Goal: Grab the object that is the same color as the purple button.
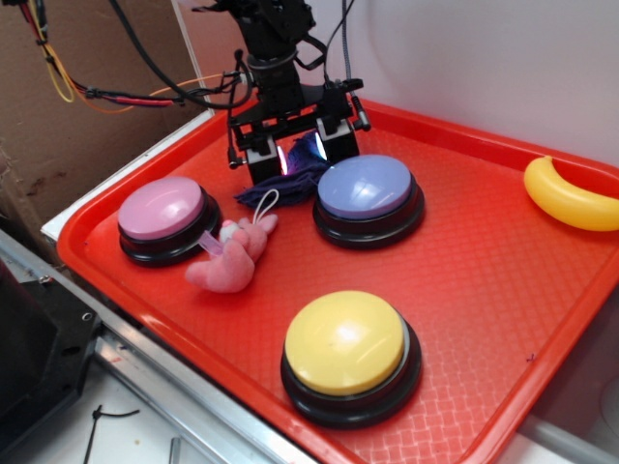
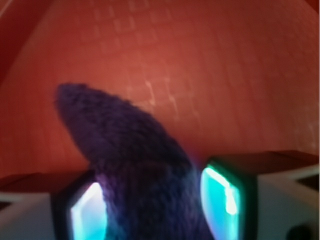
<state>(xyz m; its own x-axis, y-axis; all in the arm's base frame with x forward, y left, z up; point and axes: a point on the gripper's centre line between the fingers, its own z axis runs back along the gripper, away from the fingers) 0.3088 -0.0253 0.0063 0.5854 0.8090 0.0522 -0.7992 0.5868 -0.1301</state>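
The small dark purple-blue knitted cloth (image 1: pixel 290 179) lies on the red tray (image 1: pixel 484 251), just left of the purple button (image 1: pixel 368 188) with its lavender-blue dome and black base. My gripper (image 1: pixel 300 155) stands over the cloth with a finger on each side of it, and the cloth bunches up between them. In the wrist view the cloth (image 2: pixel 135 165) fills the gap between the two glowing pads (image 2: pixel 87 215) and touches both, and its tip points forward over the tray floor. The jaws look shut on the cloth, which still rests low on the tray.
A pink plush bunny (image 1: pixel 232 256) lies in front of the cloth. A pink-topped button (image 1: pixel 164 217) is at the left and a yellow-topped button (image 1: pixel 348 348) at the front. A yellow banana (image 1: pixel 571 198) is at the far right. Cables hang behind.
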